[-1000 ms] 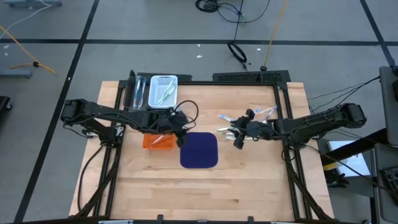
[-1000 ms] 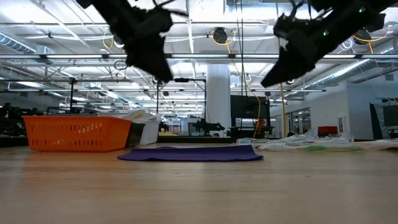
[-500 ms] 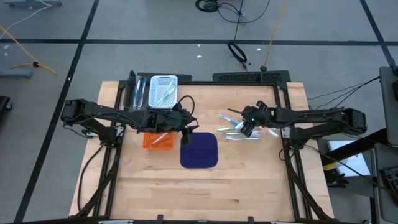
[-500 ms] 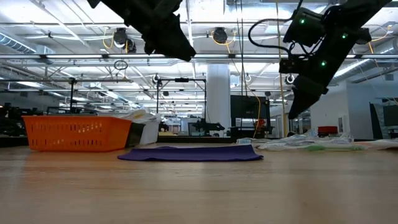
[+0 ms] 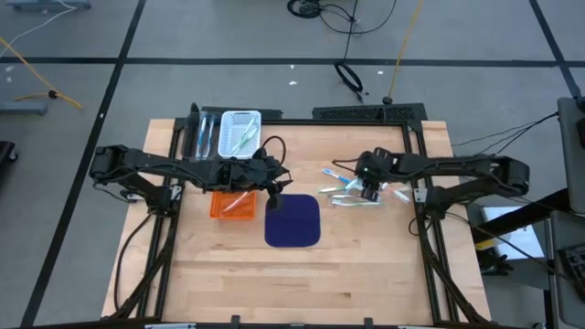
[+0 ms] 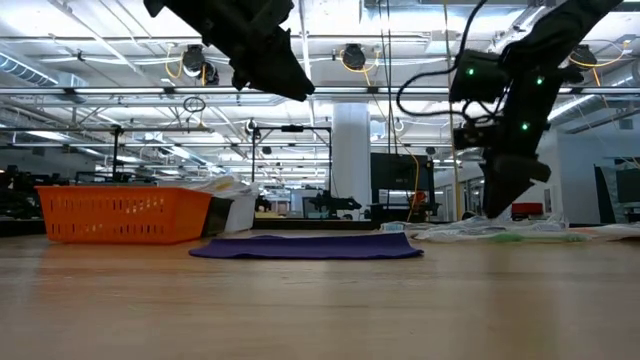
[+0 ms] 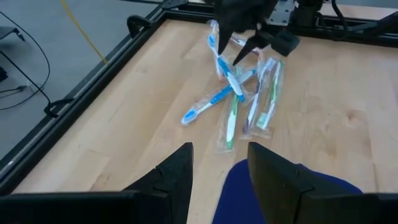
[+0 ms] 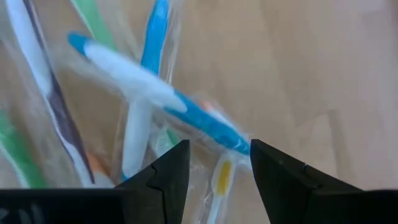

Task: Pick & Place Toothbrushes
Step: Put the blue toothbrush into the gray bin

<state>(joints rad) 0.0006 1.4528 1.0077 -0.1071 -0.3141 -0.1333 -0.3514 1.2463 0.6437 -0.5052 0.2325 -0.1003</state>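
Lying just under right jaws: toothbrushes (image 8: pixel 155 93)

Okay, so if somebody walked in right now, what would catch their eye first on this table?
Probably the heap of wrapped toothbrushes on the table's right side, with the right gripper open and poised right over it. Next, the dark blue mat at the centre and the orange basket to its left. The left gripper hangs empty and open above the mat's far-left edge.
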